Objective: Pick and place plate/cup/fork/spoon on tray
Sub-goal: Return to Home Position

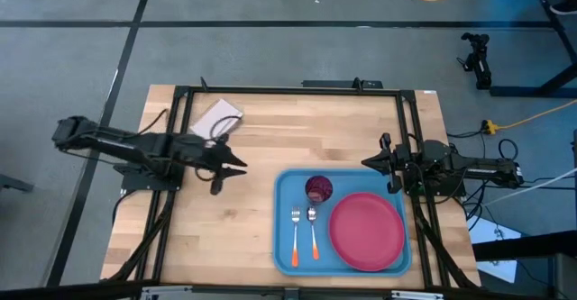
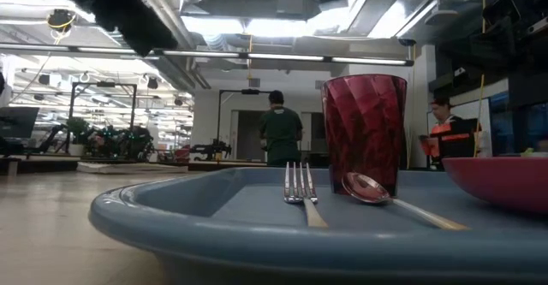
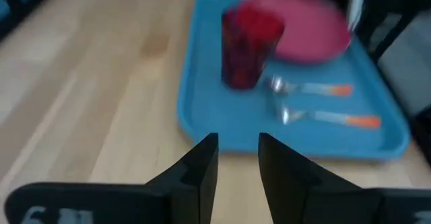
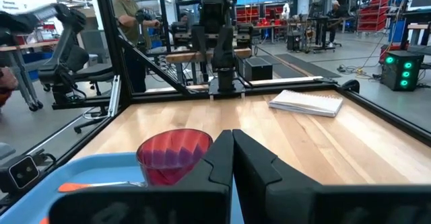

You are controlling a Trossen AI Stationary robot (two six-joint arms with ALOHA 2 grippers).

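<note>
The light-blue tray (image 1: 287,212) lies on the table at the near right. On it rest the pink-red plate (image 1: 367,231), the upright dark red cup (image 1: 318,189), the fork (image 1: 295,235) and the spoon (image 1: 313,232), their orange handles toward the near edge. In the low view the cup (image 2: 363,131) stands behind the fork (image 2: 300,191) and the spoon (image 2: 368,189). My left gripper (image 1: 240,167) is open and empty, left of the tray; its wrist view shows the gap (image 3: 237,150). My right gripper (image 1: 366,163) is shut and empty, beyond the tray's far right corner (image 4: 232,150).
A pale rectangular pad (image 1: 216,118) lies at the table's far left and also shows in the right wrist view (image 4: 306,103). Black frame rails (image 1: 288,90) run along the table's edges. Bare wood lies left of the tray. People stand in the room behind (image 2: 279,129).
</note>
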